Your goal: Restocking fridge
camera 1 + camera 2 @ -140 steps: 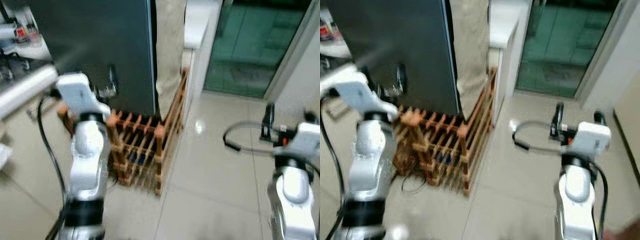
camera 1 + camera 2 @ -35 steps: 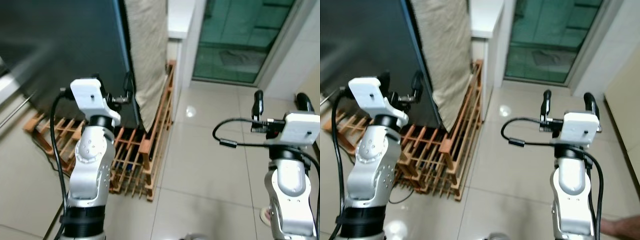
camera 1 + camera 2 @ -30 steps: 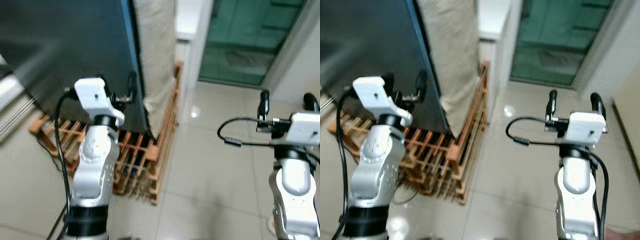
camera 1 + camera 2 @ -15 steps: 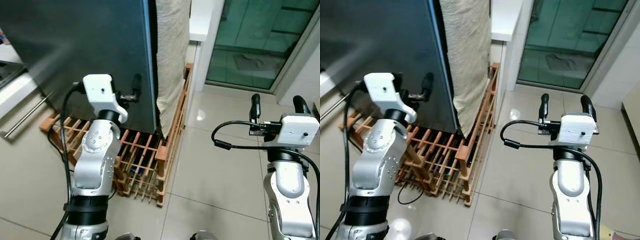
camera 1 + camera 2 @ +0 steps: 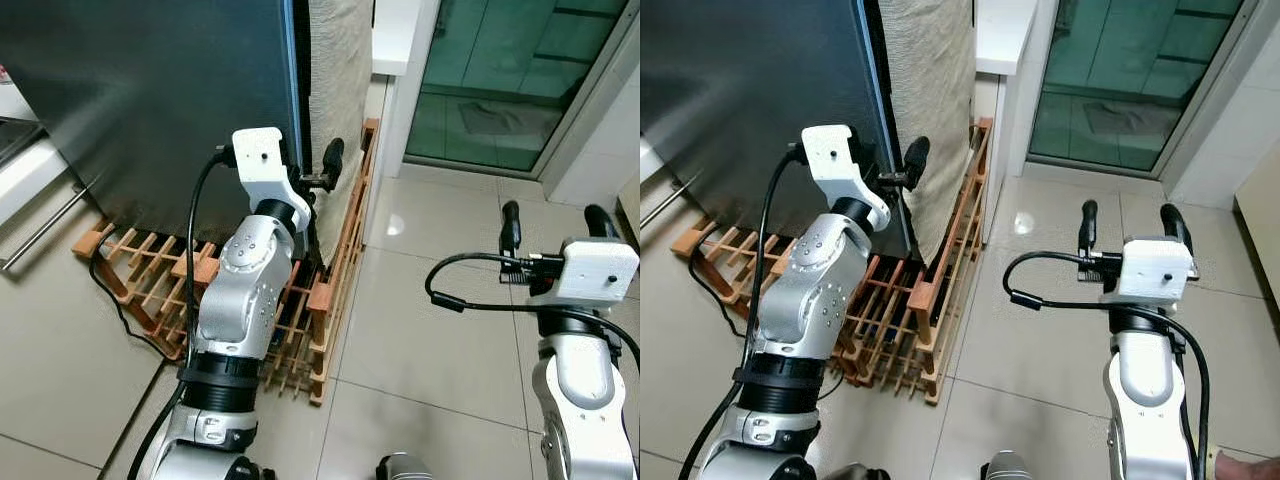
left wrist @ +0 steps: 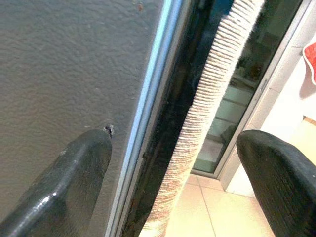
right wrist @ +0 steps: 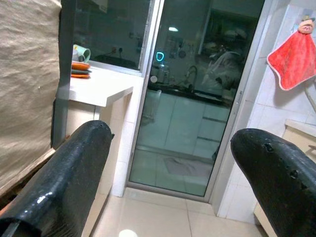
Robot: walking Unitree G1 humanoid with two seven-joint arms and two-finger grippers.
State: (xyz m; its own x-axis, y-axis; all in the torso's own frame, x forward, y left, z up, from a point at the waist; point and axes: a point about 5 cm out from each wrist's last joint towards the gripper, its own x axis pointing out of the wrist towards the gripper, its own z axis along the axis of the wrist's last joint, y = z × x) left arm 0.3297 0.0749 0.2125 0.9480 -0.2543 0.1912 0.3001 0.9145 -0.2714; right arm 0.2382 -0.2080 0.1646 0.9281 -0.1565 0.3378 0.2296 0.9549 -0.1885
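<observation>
Two silver arms are seen from above, over a pale tiled floor [image 5: 440, 340]. Nearest on the robot's right, the right gripper [image 5: 1125, 225] is held above bare tiles, well apart from the fridge, its two black fingers spread wide with nothing between them; a black cable [image 5: 1040, 285] loops beside its wrist. On the left, the left gripper [image 5: 315, 175] is raised to the front edge of the dark fridge [image 5: 150, 100], its fingers parted: in the left wrist view one finger [image 6: 74, 182] lies against the grey door face, the other [image 6: 281, 177] stands clear on the far side, and the door's bright edge strip and a ribbed beige cloth [image 6: 202, 123] lie between them. Whether the fingers touch the edge cannot be told. Below the left arm a wooden slatted rack [image 5: 300, 320] rests on the floor against the fridge's foot. Beyond the cloth stands a white counter [image 5: 1000, 35], and farthest off a glass sliding door [image 5: 1110, 80] is seen, with a red cloth [image 7: 294, 57] hung on the tiled wall beside it.
</observation>
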